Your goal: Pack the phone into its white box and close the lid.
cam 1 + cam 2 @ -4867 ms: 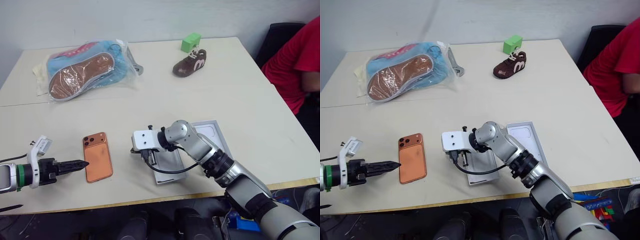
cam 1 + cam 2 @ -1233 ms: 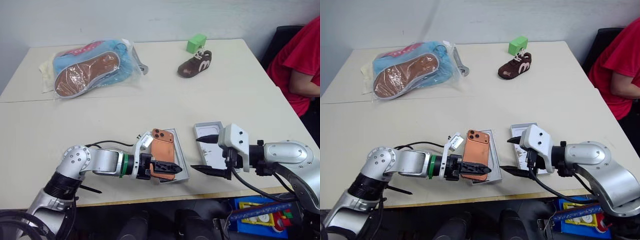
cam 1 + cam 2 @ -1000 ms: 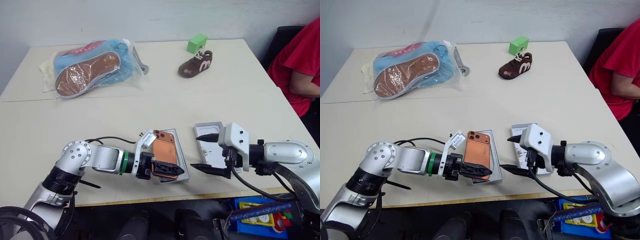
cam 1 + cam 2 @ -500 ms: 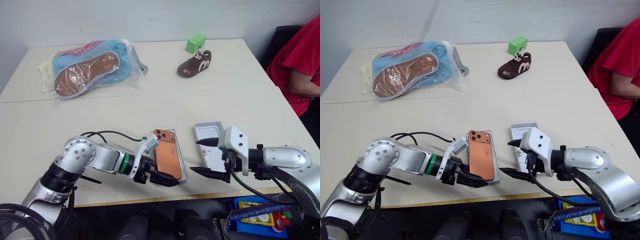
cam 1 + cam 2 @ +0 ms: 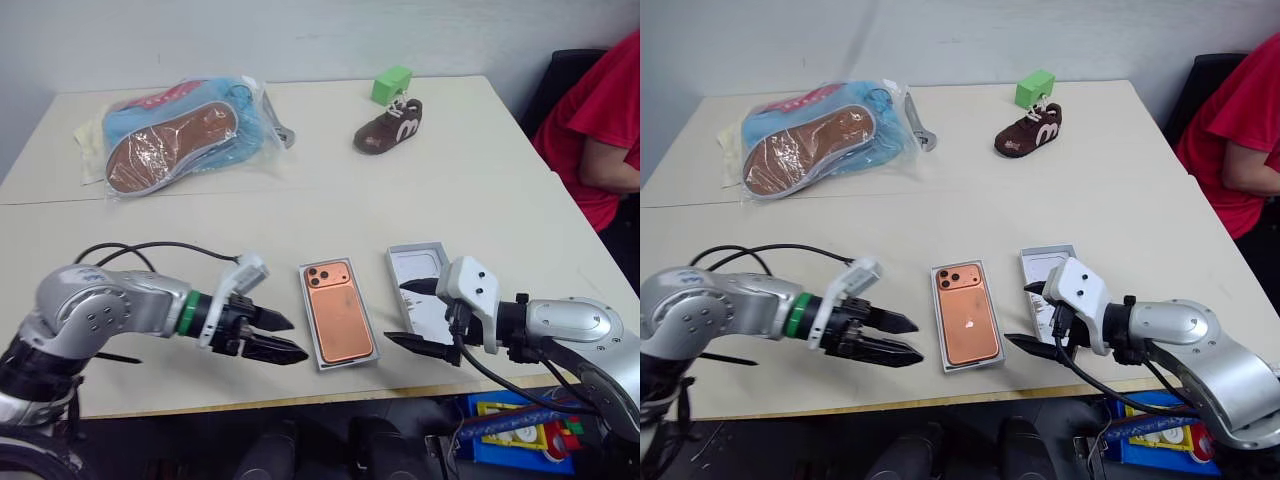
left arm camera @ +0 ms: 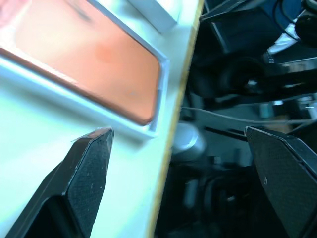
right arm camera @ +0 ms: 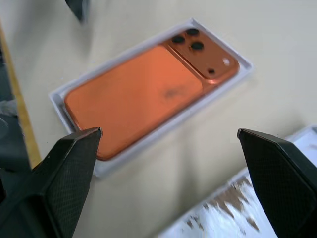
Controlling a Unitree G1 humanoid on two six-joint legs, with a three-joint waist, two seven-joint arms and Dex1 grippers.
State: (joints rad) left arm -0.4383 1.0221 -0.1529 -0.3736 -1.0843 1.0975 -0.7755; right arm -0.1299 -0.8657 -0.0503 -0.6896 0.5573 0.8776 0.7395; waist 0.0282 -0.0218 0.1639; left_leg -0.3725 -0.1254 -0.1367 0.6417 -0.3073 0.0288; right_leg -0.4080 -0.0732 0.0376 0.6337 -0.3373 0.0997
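Left gripper (image 5: 283, 336) hovers low over the surface (image 5: 480, 200), fingers spread and empty, pointing toward the white box (image 5: 372, 346) from just beside its left long wall. Right gripper (image 5: 412, 314) comes in from the opposite side, fingers also spread wide and empty, tips over the near end of the lid (image 5: 424, 268).

The phone (image 5: 336, 311) lies flat inside the white box, camera cluster at the far end, back facing up. The box sits near the front edge of the surface; the lid lies just to its right, inner face up, apart from the box.

Open surface runs between the box and the bagged shoes (image 5: 175, 137), the brown shoe (image 5: 387, 124) and the green block (image 5: 391, 83) at the far side. A person in a red shirt (image 5: 600, 120) sits at the right edge.
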